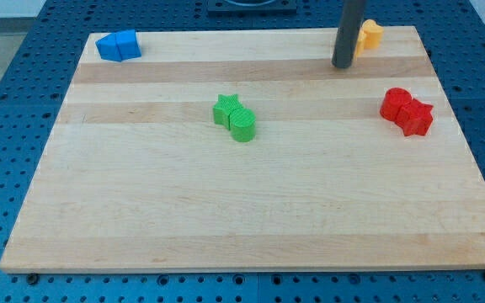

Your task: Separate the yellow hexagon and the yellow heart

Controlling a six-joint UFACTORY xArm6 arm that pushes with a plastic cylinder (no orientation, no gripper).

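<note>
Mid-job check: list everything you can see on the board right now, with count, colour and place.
blue blocks: two, blue, touching, the view's top left corner.
green blocks: two, green, a star and a rounder one, touching, centre.
red blocks: two, red, touching, the view's right edge.
yellow blocks: two, yellow, top right, one partly hidden behind the rod, its shape unclear.
board: one, pale wood.
my tip: one, dark, just left of the yellow blocks.

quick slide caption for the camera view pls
My tip rests beside the yellow blocks at the board's top right; blue, green and red pairs sit apart.
</note>
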